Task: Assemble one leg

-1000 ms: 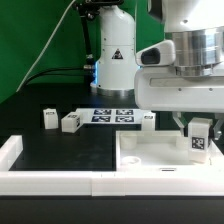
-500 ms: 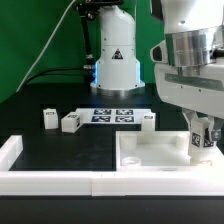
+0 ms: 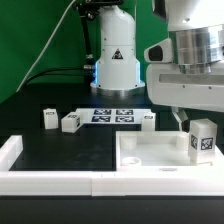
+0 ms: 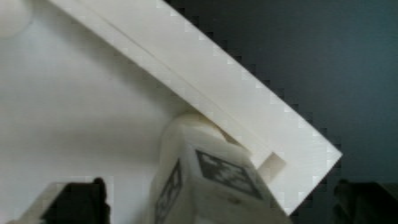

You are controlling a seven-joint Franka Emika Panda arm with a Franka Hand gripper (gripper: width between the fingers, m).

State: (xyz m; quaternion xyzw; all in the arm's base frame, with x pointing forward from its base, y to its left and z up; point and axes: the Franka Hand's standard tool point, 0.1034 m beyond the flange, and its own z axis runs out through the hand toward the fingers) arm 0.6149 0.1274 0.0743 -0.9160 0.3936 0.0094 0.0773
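A leg point(image 3: 203, 140), a small white post with a black-and-white marker on its side, stands upright at the near right corner of the white square panel point(image 3: 150, 152). My gripper point(image 3: 199, 124) hangs directly over it. In the wrist view the leg point(image 4: 217, 178) sits between the two dark fingertips point(image 4: 79, 201), with a gap on each side. The gripper point(image 4: 222, 205) is open around the leg and is not touching it. The panel's raised rim point(image 4: 214, 80) runs diagonally behind the leg.
Three more loose legs stand on the black table: two at the exterior view's left point(image 3: 48, 118) point(image 3: 71, 122) and one near the middle point(image 3: 148, 119). The marker board point(image 3: 112, 115) lies behind them. A white L-shaped fence point(image 3: 18, 160) borders the front. The arm's base point(image 3: 113, 60) stands at the back.
The gripper was turned with the leg half a second ago. It has since turned back and opened. The leg's marker face now points more toward the exterior camera.
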